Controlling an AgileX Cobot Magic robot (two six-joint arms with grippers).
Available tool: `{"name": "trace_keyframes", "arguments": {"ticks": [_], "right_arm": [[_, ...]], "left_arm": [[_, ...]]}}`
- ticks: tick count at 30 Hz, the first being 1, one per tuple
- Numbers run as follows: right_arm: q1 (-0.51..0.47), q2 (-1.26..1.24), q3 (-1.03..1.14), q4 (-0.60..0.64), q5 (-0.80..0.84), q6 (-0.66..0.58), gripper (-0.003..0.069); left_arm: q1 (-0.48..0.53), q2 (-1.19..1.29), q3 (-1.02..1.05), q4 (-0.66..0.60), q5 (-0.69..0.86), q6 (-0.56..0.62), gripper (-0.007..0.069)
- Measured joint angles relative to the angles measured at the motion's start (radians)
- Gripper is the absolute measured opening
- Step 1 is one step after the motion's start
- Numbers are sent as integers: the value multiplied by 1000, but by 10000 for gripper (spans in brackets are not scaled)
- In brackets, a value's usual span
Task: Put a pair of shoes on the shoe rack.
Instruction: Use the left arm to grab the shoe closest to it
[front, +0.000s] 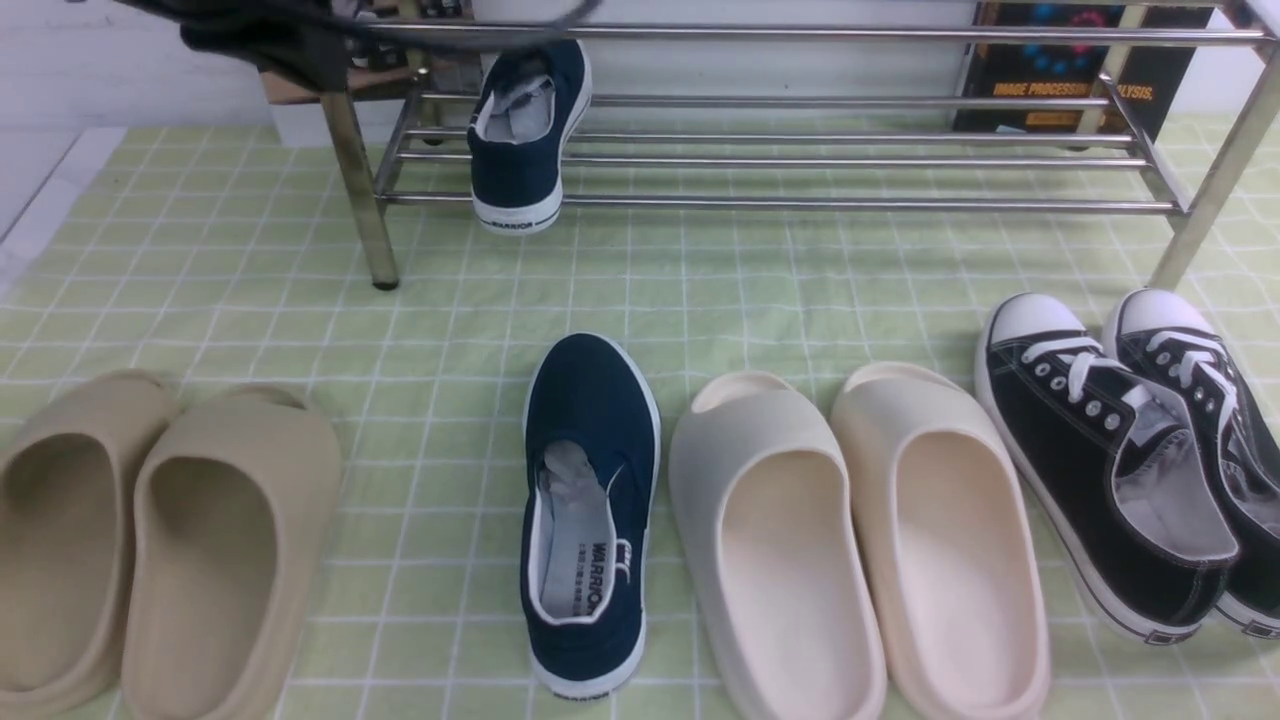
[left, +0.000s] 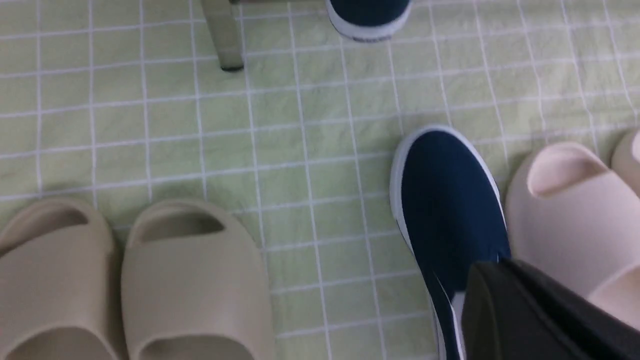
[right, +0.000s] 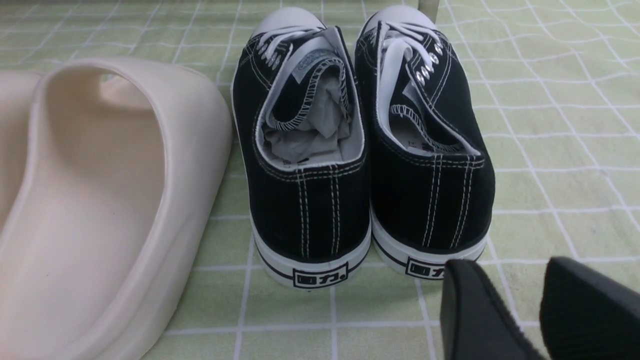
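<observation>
Two arms: left arm (front: 265, 45) high by the shoe rack's (front: 800, 205) left end; right low, behind the black lace-ups (right: 360, 150).
Left gripper (left: 530, 315): one finger visible, overlapping the floor shoe (left: 450, 210); spread or closed, cannot tell.
Right gripper (right: 517, 282): fingers slightly parted, empty, well apart from both navy shoes.
Navy shoes: two; rack shoe (front: 525, 140) on the lower bars, floor shoe on cloth (front: 700, 290) between slide pairs.
Slides: two beige (front: 150, 540), two cream (front: 860, 540).

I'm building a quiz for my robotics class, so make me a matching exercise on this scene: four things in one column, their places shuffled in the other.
1. tan slides
2. cream slides
3. black sneakers
4. shoe rack

a. robot's far right on the cloth
b. holds one navy shoe
c. robot's far left
d. between the other navy shoe and the black sneakers

Pairs: 1-c, 2-d, 3-a, 4-b
</observation>
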Motion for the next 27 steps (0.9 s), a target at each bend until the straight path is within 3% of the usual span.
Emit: {"name": "trace_keyframes", "arguments": {"ticks": [7, 15, 19, 21, 24, 26, 27], "right_arm": [[0, 0, 0, 0, 0, 0, 246], [0, 0, 0, 0, 0, 0, 246], [0, 0, 0, 0, 0, 0, 246], [0, 0, 0, 0, 0, 0, 246], [0, 0, 0, 0, 0, 0, 246], [0, 0, 0, 0, 0, 0, 246], [0, 0, 0, 0, 0, 0, 246]], "left_arm": [[-162, -155, 361, 20, -10, -76, -13], [-184, -166, 684, -23, -244, -151, -13], [-184, -95, 716, -48, -326, -154, 1], [-184, -62, 716, -59, -359, -154, 23], [-184, 21, 716, -92, -436, -154, 158], [-184, 42, 716, -99, -450, -154, 203], [-184, 75, 716, -108, -469, -154, 272]]}}
